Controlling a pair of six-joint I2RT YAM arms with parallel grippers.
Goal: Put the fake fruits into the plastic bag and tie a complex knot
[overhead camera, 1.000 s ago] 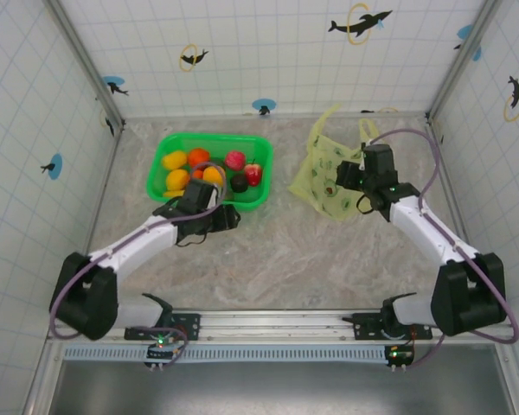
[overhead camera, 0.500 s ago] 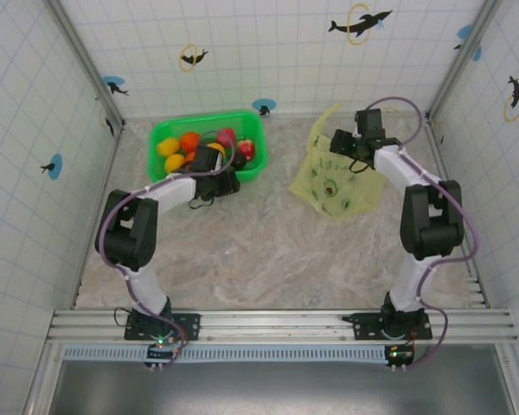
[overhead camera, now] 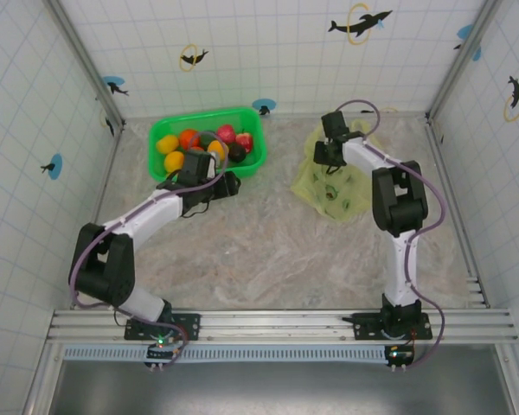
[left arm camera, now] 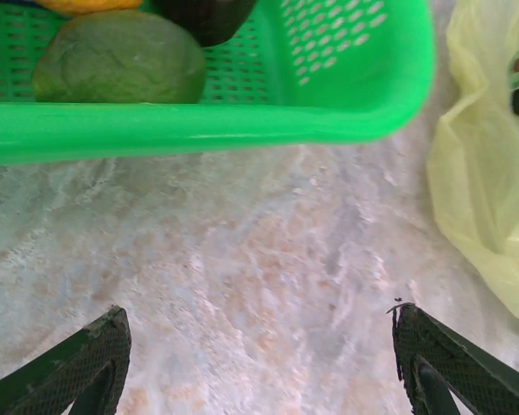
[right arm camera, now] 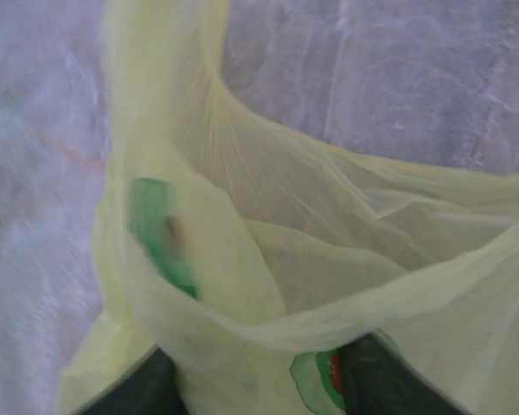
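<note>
The fake fruits lie in a bright green tray (overhead camera: 160, 170): a yellow one (overhead camera: 166, 143), an orange one (overhead camera: 189, 138), a red one (overhead camera: 227, 133) and a blackish one (overhead camera: 235, 153). In the left wrist view a dark green fruit (left arm camera: 121, 56) sits behind the tray wall (left arm camera: 199, 125). My left gripper (overhead camera: 228, 183) (left arm camera: 259, 367) is open over bare table just in front of the tray. The pale yellow-green plastic bag (overhead camera: 339, 192) (right arm camera: 268, 259) lies crumpled at the right. My right gripper (overhead camera: 322, 154) (right arm camera: 255, 389) is at its far left edge, fingers apart, bag film draped between and over them.
The tiled enclosure walls stand close behind the tray and the bag. The bag's edge (left arm camera: 484, 173) lies to the right of my left gripper. Marbled table (overhead camera: 268, 242) stretches between the arms and toward the near rail.
The tray sits farther back than one second ago. My left gripper has moved the same way. My right gripper has moved from the bag's right side to its far left edge.
</note>
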